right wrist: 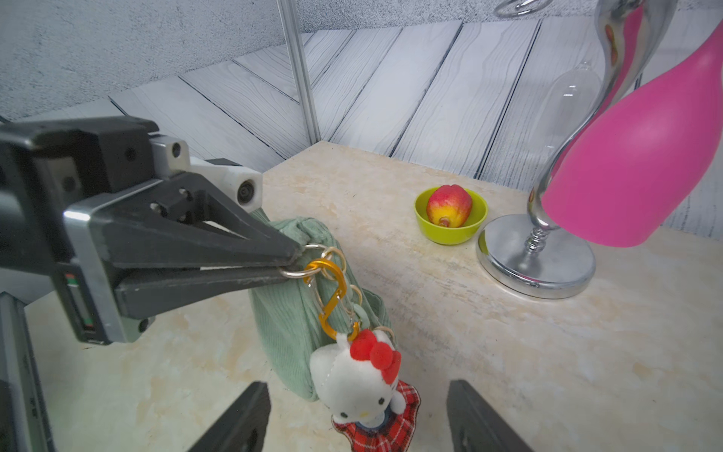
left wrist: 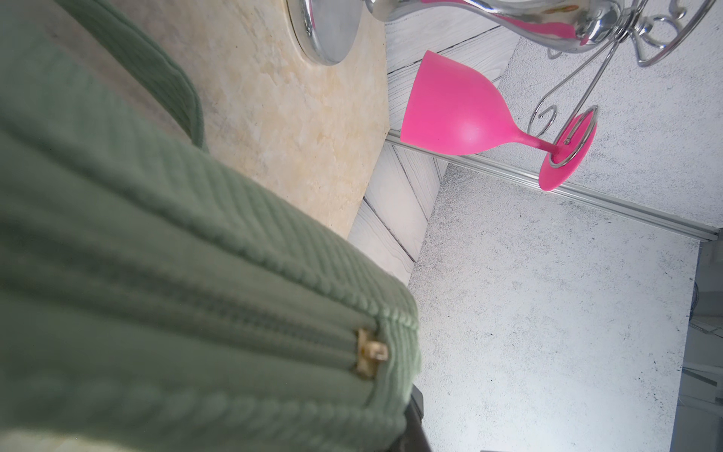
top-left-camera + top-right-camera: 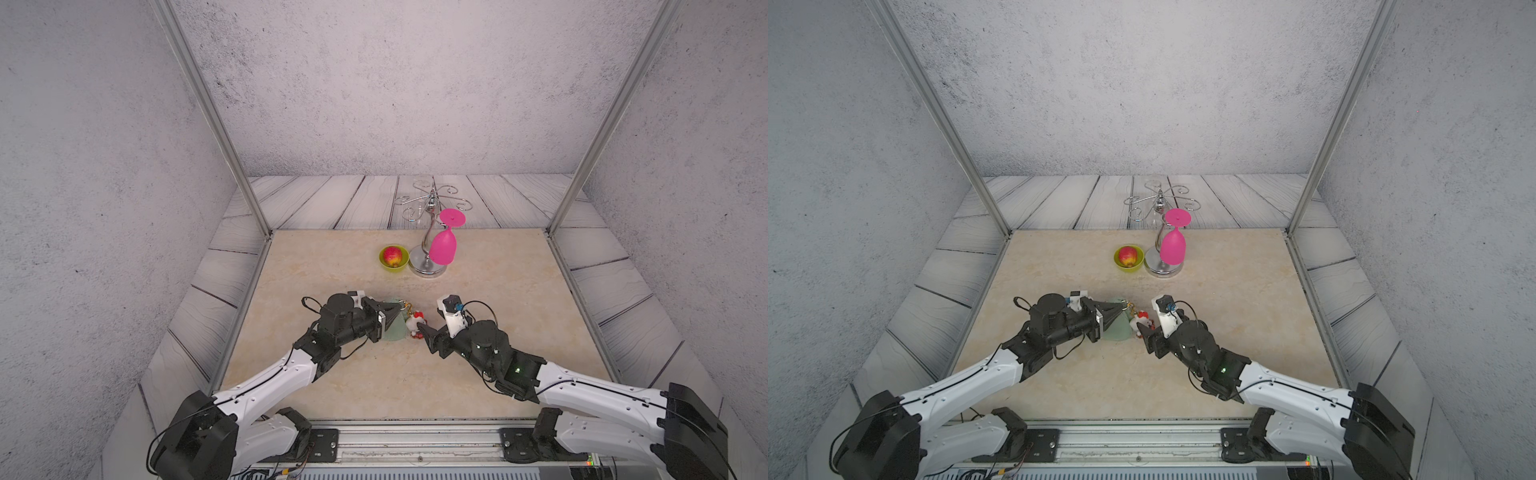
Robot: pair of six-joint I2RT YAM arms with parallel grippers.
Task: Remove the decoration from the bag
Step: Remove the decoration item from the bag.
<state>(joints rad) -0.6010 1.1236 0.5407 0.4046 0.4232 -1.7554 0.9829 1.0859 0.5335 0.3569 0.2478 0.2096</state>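
Left: my left tool is pressed together on the metal ring at the end of the bag. The bag droops from that ring over the worktop, near its middle. The orange clasp is hooked at the ring, and from it the decoration hangs against the bag's end.

Right: my right tool stands apart, with one finger on either side of the decoration, touching neither it nor the bag.

Background, well apart: the green bowl with fruit sits just beside the chrome rack, which bears an inverted pink glass.
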